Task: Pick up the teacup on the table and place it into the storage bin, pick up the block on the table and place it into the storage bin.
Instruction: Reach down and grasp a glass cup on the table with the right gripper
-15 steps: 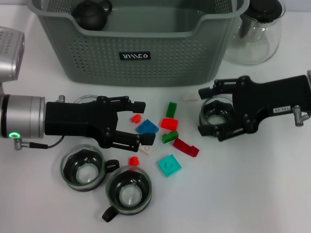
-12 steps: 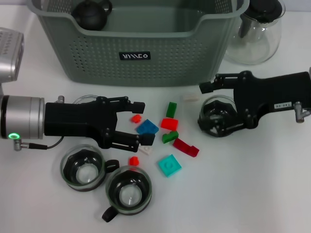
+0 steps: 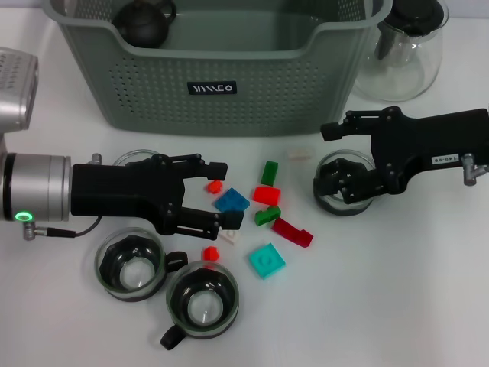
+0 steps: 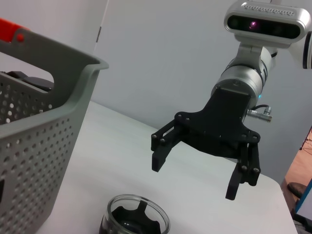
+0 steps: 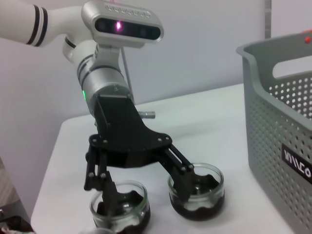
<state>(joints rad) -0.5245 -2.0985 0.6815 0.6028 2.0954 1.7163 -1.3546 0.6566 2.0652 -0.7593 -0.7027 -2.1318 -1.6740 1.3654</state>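
The teacup (image 3: 341, 183), upright with its mouth up, stands on the table (image 3: 397, 290) right of the blocks, below the bin's (image 3: 214, 69) right corner. The right gripper (image 3: 330, 160) hovers well above it, fingers spread wide; nothing is gripped. The bin's long axis runs left to right along the table's far edge; a dark teapot (image 3: 145, 19) sits in its left corner. A glass teapot (image 3: 401, 50) stands just right of the bin. Three more cups lie left. About ten blocks are scattered mid-table, a blue block (image 3: 231, 201) among them. The left gripper (image 3: 223, 193) hovers open beside it, empty.
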